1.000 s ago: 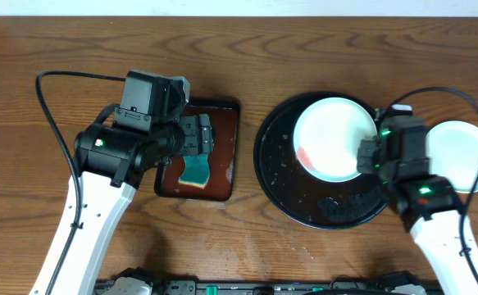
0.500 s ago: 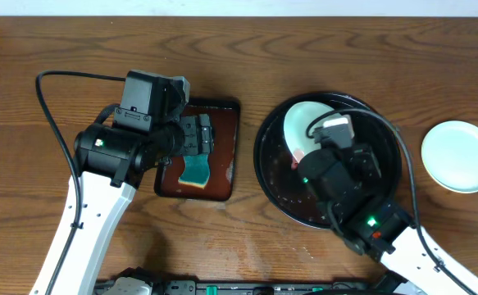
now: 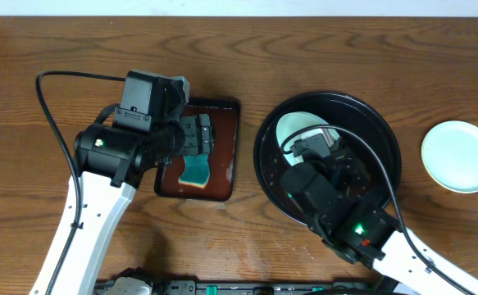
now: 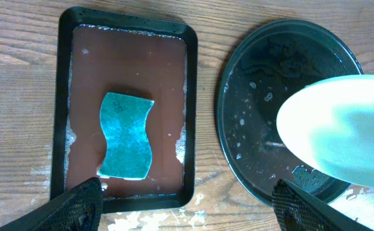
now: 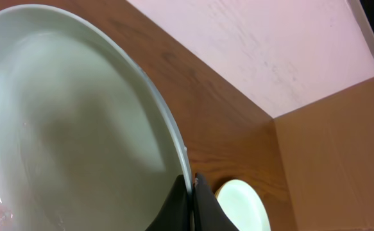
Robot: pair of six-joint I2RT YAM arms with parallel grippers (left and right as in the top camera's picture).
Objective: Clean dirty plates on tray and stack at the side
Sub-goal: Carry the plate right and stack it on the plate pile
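My right gripper [image 5: 191, 204] is shut on the rim of a pale mint-white dirty plate [image 5: 71, 122], with a faint pink smear at the plate's lower left. In the overhead view that plate [image 3: 298, 129] hangs tilted over the black tray [image 3: 378, 123], half hidden by my right arm. The left wrist view shows the same plate [image 4: 340, 128] lifted above the tray [image 4: 257, 83]. My left gripper [image 4: 190, 206] is open above a small reddish-brown tray [image 4: 84, 77]. A teal sponge [image 4: 127, 136] lies in it.
One pale plate [image 3: 460, 156] sits on the wooden table to the right of the black tray, and it also shows as the plate [image 5: 241, 202] past my right fingers. The black tray's floor is wet with droplets. A pale wall runs along the table's far edge.
My right arm swung left from the tray's right edge to above its middle, lifting and tilting the plate. The plate on the table is now uncovered. The left arm has not moved.
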